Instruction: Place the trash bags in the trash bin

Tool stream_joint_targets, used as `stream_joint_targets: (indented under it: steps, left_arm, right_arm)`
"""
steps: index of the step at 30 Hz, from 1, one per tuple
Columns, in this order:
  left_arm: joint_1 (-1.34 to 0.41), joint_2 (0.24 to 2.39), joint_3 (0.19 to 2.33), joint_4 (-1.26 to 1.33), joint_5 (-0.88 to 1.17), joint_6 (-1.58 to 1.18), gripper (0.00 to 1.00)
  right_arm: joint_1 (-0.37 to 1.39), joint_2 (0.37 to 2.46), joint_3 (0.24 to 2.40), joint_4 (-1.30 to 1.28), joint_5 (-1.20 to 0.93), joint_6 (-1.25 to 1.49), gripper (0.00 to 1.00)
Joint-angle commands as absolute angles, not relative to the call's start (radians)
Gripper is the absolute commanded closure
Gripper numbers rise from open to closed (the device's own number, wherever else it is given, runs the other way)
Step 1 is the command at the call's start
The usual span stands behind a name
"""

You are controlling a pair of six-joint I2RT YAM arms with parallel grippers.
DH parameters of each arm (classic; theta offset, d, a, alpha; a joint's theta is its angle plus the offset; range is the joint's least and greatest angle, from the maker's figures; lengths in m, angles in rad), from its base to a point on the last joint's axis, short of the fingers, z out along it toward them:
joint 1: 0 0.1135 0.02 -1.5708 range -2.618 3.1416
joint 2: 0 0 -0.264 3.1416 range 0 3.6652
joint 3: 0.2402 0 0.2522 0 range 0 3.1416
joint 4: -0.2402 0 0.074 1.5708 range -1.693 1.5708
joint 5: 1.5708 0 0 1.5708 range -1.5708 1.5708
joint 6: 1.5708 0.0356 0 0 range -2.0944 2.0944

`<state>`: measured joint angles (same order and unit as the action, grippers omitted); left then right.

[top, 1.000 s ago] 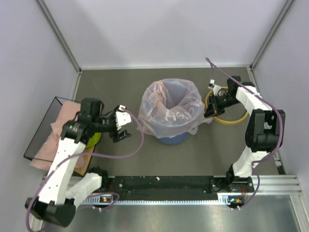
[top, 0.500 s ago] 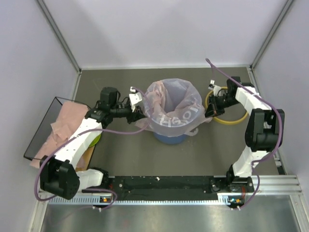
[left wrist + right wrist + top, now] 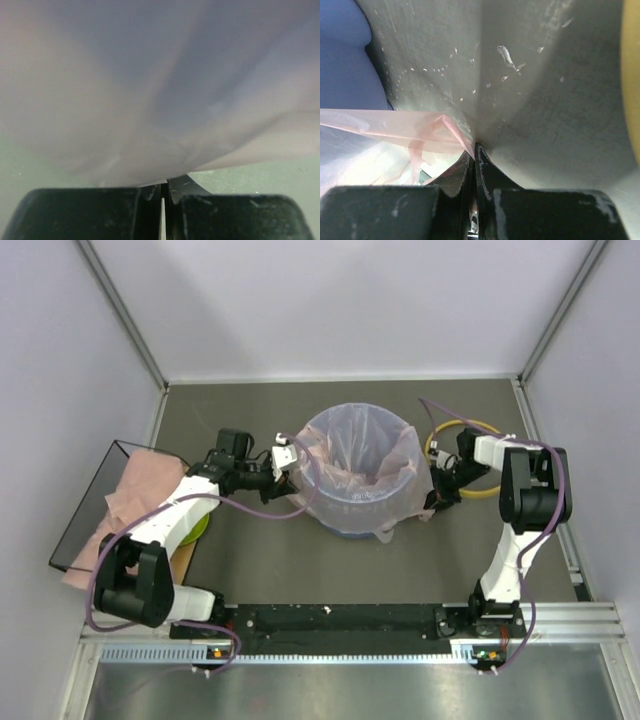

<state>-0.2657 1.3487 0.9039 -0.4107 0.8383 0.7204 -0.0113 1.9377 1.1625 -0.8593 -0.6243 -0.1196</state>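
inside the trash bin (image 3: pixel 347 529) sits a pink trash bag (image 3: pixel 362 478), left pincer (image 3: pixel 293 462) and right pincer (image 3: pixel 437 502) pinching its edges.

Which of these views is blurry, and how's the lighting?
Left wrist view: the thin pale pink translucent plastic bag sits too close, a soft blur filling the frame above the shut left tool. Right wrist view: bag film at the right tool fairly sharp, round blue plastic bin softer. Top external view: even light, sharp, faint shadows.
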Motion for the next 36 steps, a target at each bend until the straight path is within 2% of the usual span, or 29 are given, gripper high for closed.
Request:
stream_joint_targets:
  steps: [1, 2, 3, 4, 5, 7, 8, 9, 12, 18, 22, 24, 26, 28, 29, 30, 32, 33, 34, 36]
  left_arm:
    - [-0.238, 1.443, 0.911, -0.466, 0.704, 0.723, 1.00]
    - [-0.232, 1.448, 0.919, -0.489, 0.709, 0.724, 1.00]
    - [-0.218, 1.437, 0.928, -0.508, 0.728, 0.741, 1.00]
    - [-0.212, 1.422, 0.940, -0.515, 0.773, 0.745, 0.95]
    - [-0.212, 1.404, 0.946, -0.529, 0.794, 0.752, 0.79]
    - [-0.210, 1.350, 0.963, -0.552, 0.848, 0.790, 0.71]
    - [-0.210, 1.335, 0.966, -0.564, 0.853, 0.792, 0.63]
    - [-0.210, 1.313, 0.971, -0.572, 0.853, 0.782, 0.60]
    - [-0.210, 1.280, 0.986, -0.632, 0.833, 0.811, 0.54]
    - [-0.181, 1.189, 0.997, -0.716, 0.851, 0.853, 0.43]
    - [-0.155, 1.147, 1.051, -0.773, 0.902, 0.862, 0.34]
    - [-0.147, 1.126, 1.116, -0.770, 0.910, 0.804, 0.33]
    - [-0.144, 1.112, 1.164, -0.732, 0.893, 0.729, 0.30]
    - [-0.144, 1.092, 1.221, -0.698, 0.893, 0.642, 0.29]
    - [-0.144, 1.086, 1.223, -0.596, 0.905, 0.603, 0.32]
    - [-0.146, 1.078, 1.227, -0.553, 0.910, 0.510, 0.35]
    - [-0.153, 1.086, 1.224, -0.468, 0.925, 0.424, 0.39]
    - [-0.172, 1.115, 1.220, -0.456, 0.927, 0.379, 0.36]
    - [-0.176, 1.132, 1.215, -0.465, 0.945, 0.391, 0.32]
    - [-0.183, 1.158, 1.183, -0.486, 1.000, 0.452, 0.13]
  right_arm:
    - [0.017, 1.931, 1.154, -0.808, -0.574, -0.098, 1.00]
    - [0.014, 1.924, 1.154, -0.810, -0.637, -0.094, 1.00]
    - [0.003, 1.907, 1.158, -0.813, -0.673, -0.092, 0.89]
    - [0.003, 1.887, 1.161, -0.822, -0.707, -0.091, 0.84]
    - [0.003, 1.826, 1.164, -0.827, -0.765, -0.095, 0.79]
    - [-0.038, 1.764, 1.173, -0.834, -0.808, -0.101, 0.59]
    - [-0.043, 1.703, 1.177, -0.838, -0.831, -0.101, 0.53]
    - [-0.049, 1.680, 1.186, -0.844, -0.833, -0.101, 0.41]
    - [-0.077, 1.611, 1.212, -0.905, -0.822, -0.118, 0.29]
    - [-0.155, 1.507, 1.272, -1.089, -0.870, -0.297, 0.18]
    - [-0.166, 1.435, 1.307, -1.169, -0.917, -0.578, 0.14]
    - [-0.164, 1.411, 1.394, -1.163, -0.985, -0.620, 0.12]
    - [-0.141, 1.423, 1.577, -1.157, -1.008, -0.604, 0.11]
    - [-0.028, 1.451, 1.731, -1.163, -0.953, -0.575, 0.11]
    - [0.012, 1.472, 1.850, -1.161, -0.898, -0.577, 0.17]
    - [0.120, 1.482, 1.899, -1.160, -0.862, -0.577, 0.23]
    - [0.213, 1.537, 2.000, -1.163, -0.755, -0.548, 0.37]
    - [0.244, 1.557, 2.020, -1.163, -0.733, -0.535, 0.45]
    - [0.308, 1.571, 2.031, -1.167, -0.704, -0.517, 0.46]
    - [0.327, 1.595, 2.031, -1.172, -0.621, -0.494, 0.38]
